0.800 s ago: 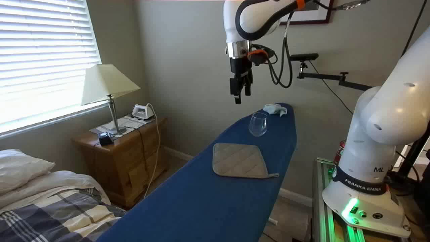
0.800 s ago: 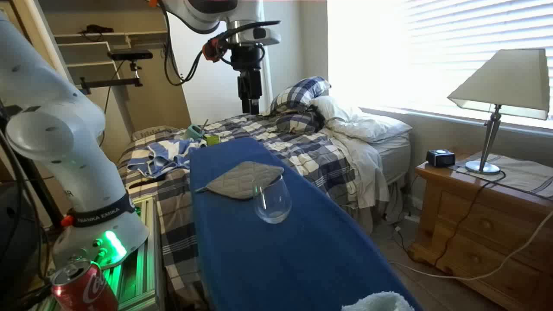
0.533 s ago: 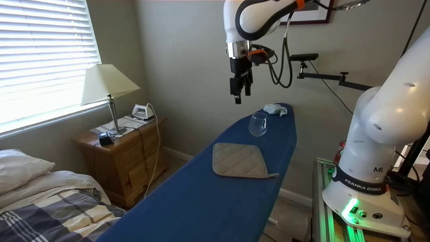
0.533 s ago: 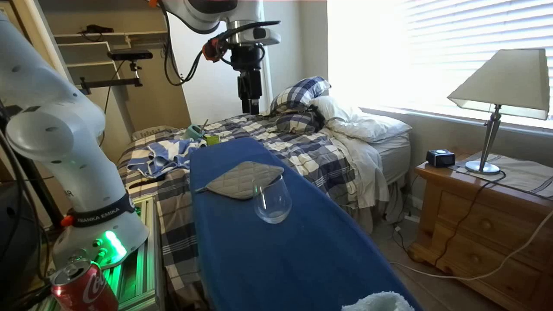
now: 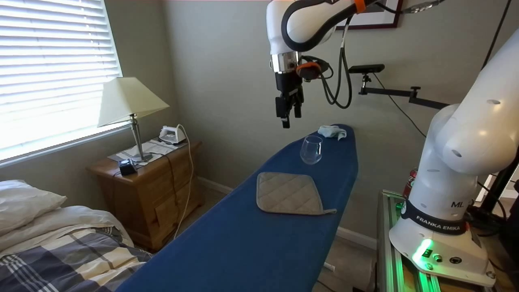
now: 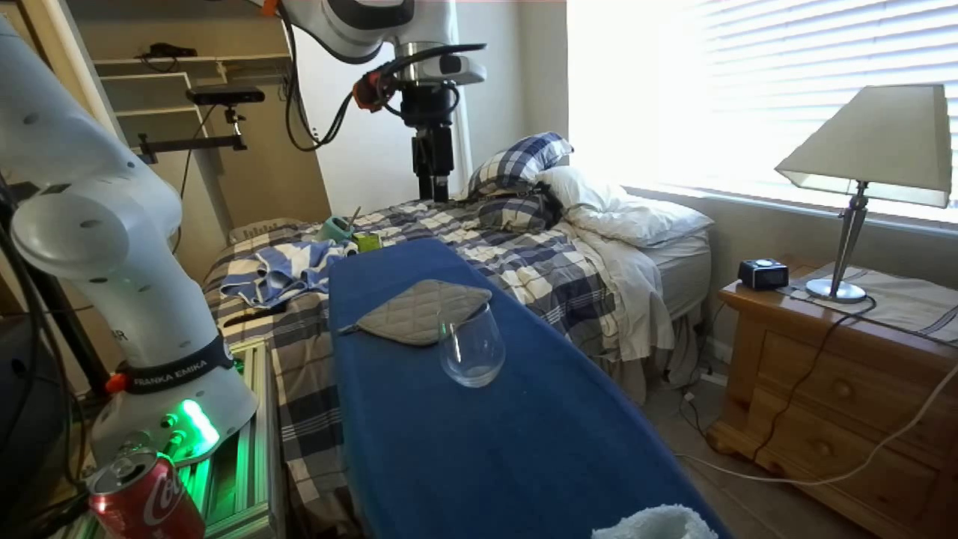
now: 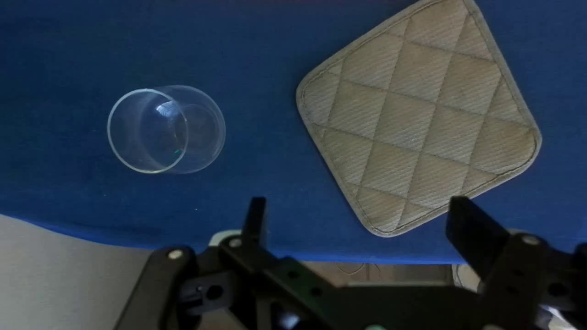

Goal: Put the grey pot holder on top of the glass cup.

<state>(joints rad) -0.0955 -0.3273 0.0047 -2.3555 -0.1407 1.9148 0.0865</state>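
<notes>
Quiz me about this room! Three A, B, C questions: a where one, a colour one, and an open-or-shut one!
1. What does the glass cup stand on?
A) nightstand
B) ironing board
C) bed

2. What colour is the pot holder?
A) red
B) green
C) grey-beige

3. How is the gripper?
A) open
B) shut on the glass cup
C) shut on the pot holder

1 B: it stands there in both exterior views.
2 C: all three views show that shade.
3 A: the wrist view shows its fingertips wide apart.
</notes>
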